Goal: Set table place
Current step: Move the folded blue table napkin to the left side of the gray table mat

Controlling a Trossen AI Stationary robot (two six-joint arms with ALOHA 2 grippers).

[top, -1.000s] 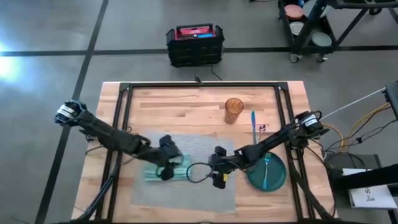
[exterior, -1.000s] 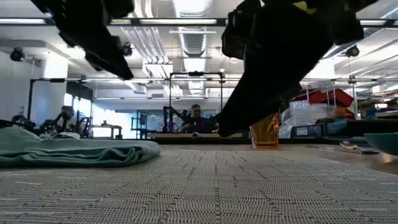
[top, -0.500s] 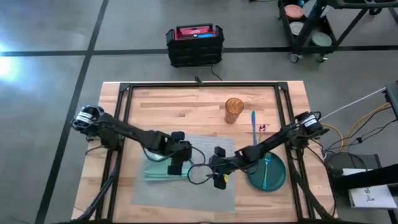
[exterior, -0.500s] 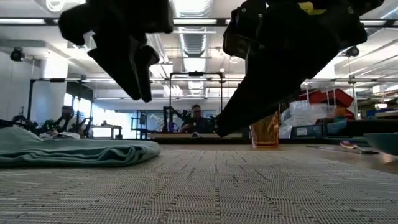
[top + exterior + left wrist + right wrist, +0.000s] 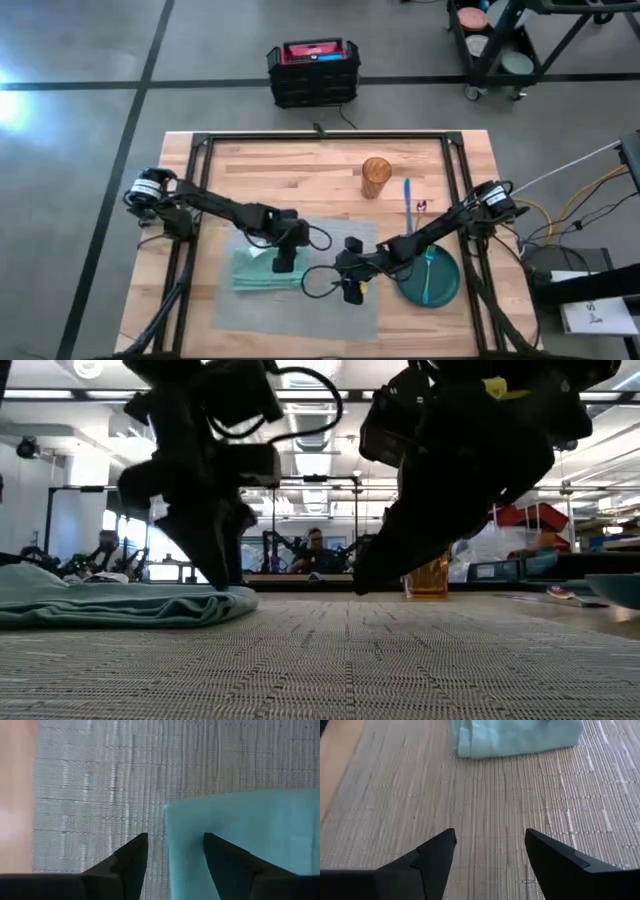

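High view shows the tabletop (image 5: pixel 300 165) of light wooden planks with the grey woven placemat (image 5: pixel 330 310) lying on its near middle part. A folded teal napkin (image 5: pixel 255 275) rests on the left part of the placemat. The left gripper (image 5: pixel 284 262) is low over the right edge of this napkin; in the left wrist view its jaws stand apart, with the napkin's corner (image 5: pixel 240 835) between and under the fingers (image 5: pixel 131 857), and they grip nothing. The right gripper (image 5: pixel 350 290) is above the bare right part of the placemat, to the right of the napkin. In the right wrist view its jaws are wide apart and empty over the weave (image 5: pixel 490 820), and the napkin (image 5: pixel 517 737) lies further ahead. A dark green plate (image 5: pixel 440 285) with a blue utensil (image 5: pixel 427 275) on it sits just beside the right edge of the placemat. An amber cup (image 5: pixel 376 176) and one more blue utensil (image 5: pixel 408 200) are on the wood further back. In the low view the cup (image 5: pixel 430 575) is seen behind the right arm.
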